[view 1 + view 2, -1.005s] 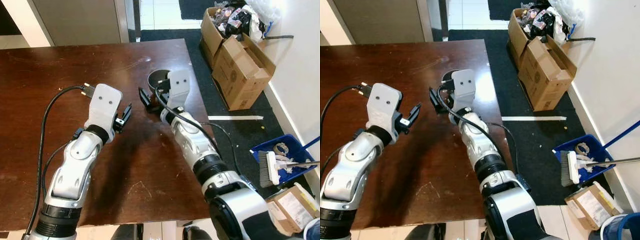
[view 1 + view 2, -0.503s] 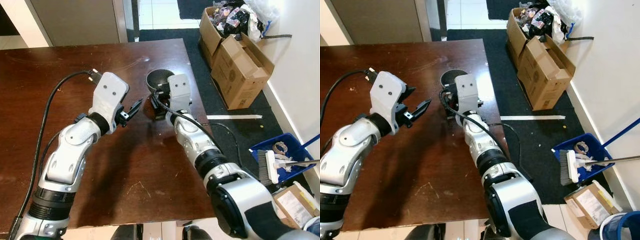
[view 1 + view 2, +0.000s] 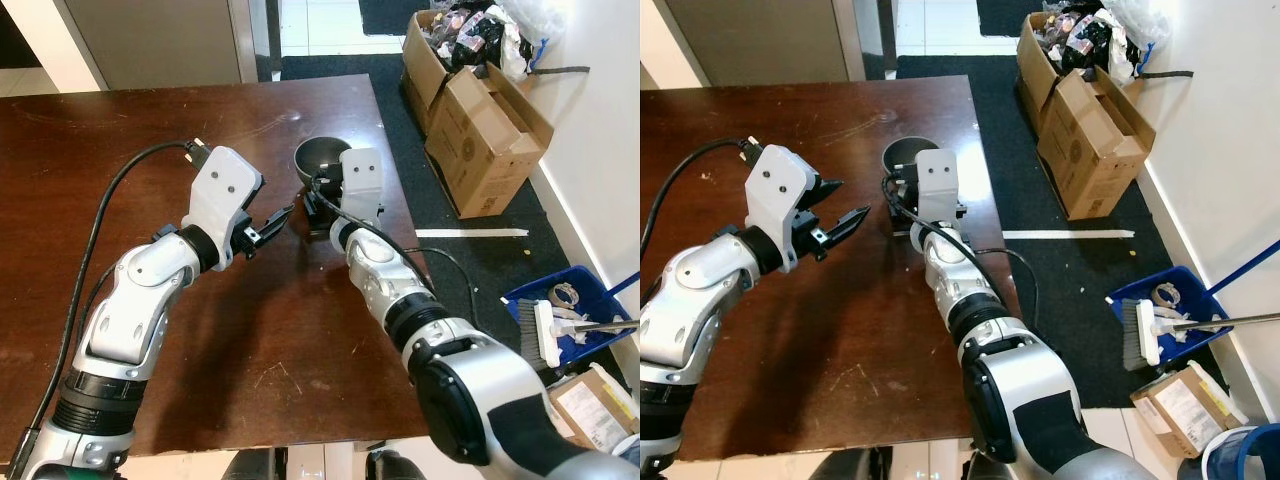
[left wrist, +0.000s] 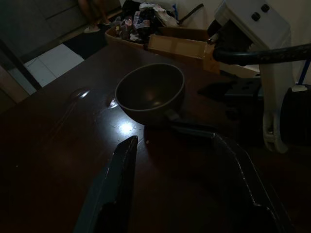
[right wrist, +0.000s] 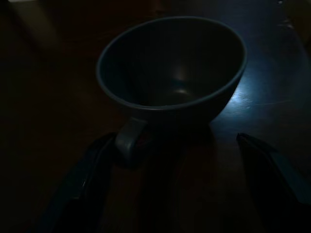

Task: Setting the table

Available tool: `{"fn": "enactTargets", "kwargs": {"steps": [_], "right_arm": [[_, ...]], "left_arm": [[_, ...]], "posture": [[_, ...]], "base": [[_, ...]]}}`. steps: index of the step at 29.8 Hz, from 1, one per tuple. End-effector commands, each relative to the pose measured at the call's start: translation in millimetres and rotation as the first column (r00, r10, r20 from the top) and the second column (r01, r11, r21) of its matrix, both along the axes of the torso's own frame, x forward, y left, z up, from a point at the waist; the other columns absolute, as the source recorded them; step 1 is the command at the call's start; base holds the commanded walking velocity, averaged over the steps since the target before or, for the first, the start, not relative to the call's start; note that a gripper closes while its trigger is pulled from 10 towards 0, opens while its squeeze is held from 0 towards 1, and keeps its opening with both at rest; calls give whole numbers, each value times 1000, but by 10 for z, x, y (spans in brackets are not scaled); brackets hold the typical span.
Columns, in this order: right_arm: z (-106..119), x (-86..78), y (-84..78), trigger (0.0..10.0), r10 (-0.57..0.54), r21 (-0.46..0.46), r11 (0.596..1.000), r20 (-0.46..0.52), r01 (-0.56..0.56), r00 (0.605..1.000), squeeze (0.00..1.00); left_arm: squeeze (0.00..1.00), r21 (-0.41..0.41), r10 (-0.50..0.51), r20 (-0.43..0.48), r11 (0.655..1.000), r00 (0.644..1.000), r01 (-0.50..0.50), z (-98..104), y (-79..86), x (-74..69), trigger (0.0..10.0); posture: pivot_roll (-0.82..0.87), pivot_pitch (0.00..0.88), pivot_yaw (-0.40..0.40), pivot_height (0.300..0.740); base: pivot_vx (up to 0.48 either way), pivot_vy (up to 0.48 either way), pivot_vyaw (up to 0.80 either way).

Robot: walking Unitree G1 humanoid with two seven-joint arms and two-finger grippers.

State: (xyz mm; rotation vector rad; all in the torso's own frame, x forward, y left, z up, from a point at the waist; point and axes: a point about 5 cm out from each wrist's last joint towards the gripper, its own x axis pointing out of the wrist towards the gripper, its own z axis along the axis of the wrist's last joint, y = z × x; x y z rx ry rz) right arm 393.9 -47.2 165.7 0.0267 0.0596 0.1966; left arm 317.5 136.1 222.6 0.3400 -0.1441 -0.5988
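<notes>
Right wrist view looks straight at a dark grey cup point(image 5: 172, 77) standing upright on the brown tabletop point(image 3: 120, 150) near its right edge, its small loop handle point(image 5: 127, 138) turned toward the right pincer point(image 5: 175, 189), whose fingers stand apart on either side. The left pincer point(image 3: 268, 224) hovers just beside, fingers also spread and empty. Probably glazed ceramic: stiff, moderately heavy, slick and chippable. The rim wall beside the handle looks the safest hold.

Bright sharp head views; dark, dim wrist views.
</notes>
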Motion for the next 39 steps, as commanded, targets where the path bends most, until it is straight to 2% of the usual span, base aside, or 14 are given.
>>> {"fn": "enactTargets", "kwargs": {"steps": [1,3,4,11,17,32,38,39], "right_arm": [[-35,-4,5,4745,-11,-21,1000,-25,11,1000,0],[-36,-1,-8,4745,-18,-21,1000,-26,18,999,0],[-34,6,-36,0,-30,-18,999,-23,29,999,0],[-12,31,-142,0,-55,-38,998,7,56,998,0],[3,29,-147,0,-33,-74,997,39,36,999,0],[-11,7,-118,0,20,-44,999,56,-17,998,0],[79,25,-146,0,20,-42,999,113,-15,993,0],[138,25,-138,8392,37,-45,999,155,-31,987,0]], "left_arm": [[24,10,-4,-9,1000,1000,4,-27,6,-10,10000],[24,8,-5,-9,1000,1000,5,-29,5,-10,10000],[27,6,-5,-10,1000,1000,5,-33,0,-11,10000],[24,-4,-4,-12,1000,1000,4,-48,-14,-7,10000],[27,-11,-3,-18,1000,1000,2,-53,-11,6,10000],[27,-17,7,-17,1000,1000,-7,-58,-14,21,10000],[24,-18,13,-16,1000,1000,-13,-59,-15,27,10000],[27,-18,27,-12,999,1000,-27,-60,-9,37,10000]], "posture": [[50,147,105,740],[50,147,105,740],[45,145,101,740],[36,137,100,740],[30,133,99,740],[22,132,99,740],[14,136,101,740],[9,137,102,740]], "base": [[0,0,0],[0,0,0],[0,0,0],[0,0,0],[0,0,0],[0,0,0],[0,0,0],[0,0,0]]}}
